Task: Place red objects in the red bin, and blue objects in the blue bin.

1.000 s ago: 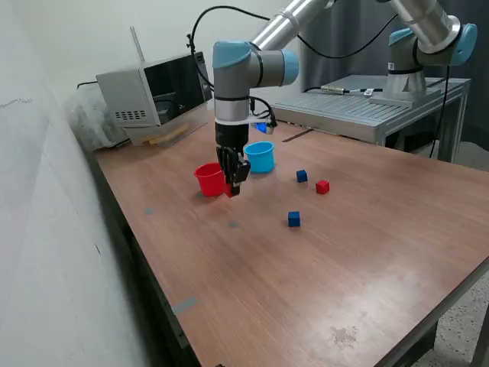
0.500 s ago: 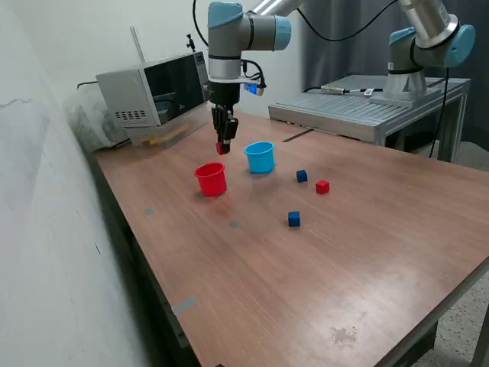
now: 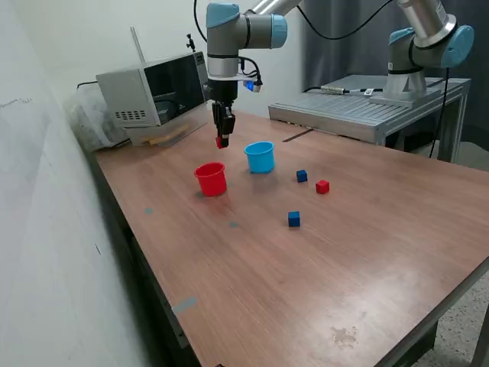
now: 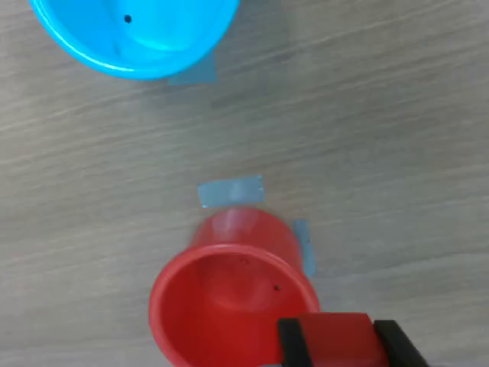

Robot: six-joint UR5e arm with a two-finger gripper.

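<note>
There were two cups on the wooden table (image 3: 367,252): one red cup (image 3: 211,180) and one light blue cup (image 3: 260,157) beside it. Two small red cubes showed, one held in the gripper (image 3: 221,141) above the red cup (image 4: 334,340), the other lying past the blue cup (image 3: 322,186). Two dark blue cubes lay near that second red cube (image 3: 302,176) (image 3: 294,219). One microwave (image 3: 149,92) stood behind the cups.

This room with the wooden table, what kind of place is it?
Probably a robotics lab or workshop. A robot arm hangs over a wooden table set with small cups and cubes, a second arm stands on a metal bench, and a microwave sits at the back.
</note>
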